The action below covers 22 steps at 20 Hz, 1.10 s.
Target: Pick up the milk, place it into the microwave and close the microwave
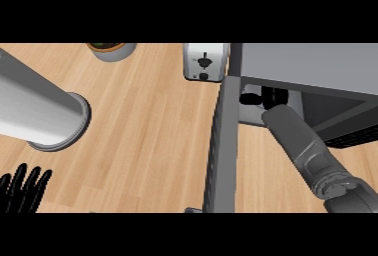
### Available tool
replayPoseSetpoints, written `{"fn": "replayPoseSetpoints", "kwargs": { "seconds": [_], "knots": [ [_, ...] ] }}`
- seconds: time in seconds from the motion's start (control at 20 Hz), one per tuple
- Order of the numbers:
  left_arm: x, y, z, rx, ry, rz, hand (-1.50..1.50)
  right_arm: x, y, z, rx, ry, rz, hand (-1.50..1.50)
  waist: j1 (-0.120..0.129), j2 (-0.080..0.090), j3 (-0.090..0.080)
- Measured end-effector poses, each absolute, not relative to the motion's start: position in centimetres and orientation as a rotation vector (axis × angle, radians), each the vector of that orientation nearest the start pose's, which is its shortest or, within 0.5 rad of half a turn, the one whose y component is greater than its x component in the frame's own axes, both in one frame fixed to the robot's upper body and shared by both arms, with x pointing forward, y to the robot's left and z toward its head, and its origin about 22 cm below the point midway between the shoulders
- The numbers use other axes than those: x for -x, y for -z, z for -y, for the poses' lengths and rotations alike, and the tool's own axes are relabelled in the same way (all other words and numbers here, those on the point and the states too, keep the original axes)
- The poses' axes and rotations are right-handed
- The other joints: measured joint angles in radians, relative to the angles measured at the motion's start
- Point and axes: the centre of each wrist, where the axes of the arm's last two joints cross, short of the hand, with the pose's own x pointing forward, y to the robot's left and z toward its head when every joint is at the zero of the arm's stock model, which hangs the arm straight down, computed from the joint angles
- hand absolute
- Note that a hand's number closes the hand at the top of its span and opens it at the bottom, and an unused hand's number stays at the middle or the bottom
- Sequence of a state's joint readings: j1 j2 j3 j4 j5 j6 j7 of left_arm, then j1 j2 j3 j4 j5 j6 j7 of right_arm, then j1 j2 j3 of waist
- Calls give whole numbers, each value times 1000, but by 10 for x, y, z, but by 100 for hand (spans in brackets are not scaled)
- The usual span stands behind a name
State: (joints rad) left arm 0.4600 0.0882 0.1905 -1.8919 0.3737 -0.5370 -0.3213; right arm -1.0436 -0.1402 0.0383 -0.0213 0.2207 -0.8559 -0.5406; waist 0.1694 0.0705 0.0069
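The grey microwave [310, 62] stands at the upper right, and its door [224, 150] hangs open, swung out toward me edge-on. My right forearm [303, 145] reaches into the microwave's opening. Only black parts of my right hand [252, 99] show just inside, under the top edge of the microwave. The milk is nowhere to be seen, and I cannot tell whether the hand holds it. My left hand [23, 192] rests open at the lower left edge, fingers up.
A large grey cylinder [37, 107] on a round base lies across the left of the wooden counter [148, 130]. A small toaster [204, 61] stands beside the microwave at the top. A plant pot [112, 50] sits at the top left.
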Motion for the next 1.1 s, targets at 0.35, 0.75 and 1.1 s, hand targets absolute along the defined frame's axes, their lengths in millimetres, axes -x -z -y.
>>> {"fn": "replayPoseSetpoints", "kwargs": {
  "seconds": [0.35, 0.75, 1.1],
  "knots": [
    [-114, -10, -320, 299, -51, 1897, -150, -410, 21, 179, 818, -359, 1747, -150, -34, -7, 0],
    [-106, -10, -324, 298, -53, 1894, -150, -395, 42, 181, 550, -202, 1794, -150, -72, -25, -1],
    [-93, -11, -324, 284, -65, 1884, -150, -364, 80, 179, 387, -107, 1805, -150, -101, -44, -3]
  ]
}}
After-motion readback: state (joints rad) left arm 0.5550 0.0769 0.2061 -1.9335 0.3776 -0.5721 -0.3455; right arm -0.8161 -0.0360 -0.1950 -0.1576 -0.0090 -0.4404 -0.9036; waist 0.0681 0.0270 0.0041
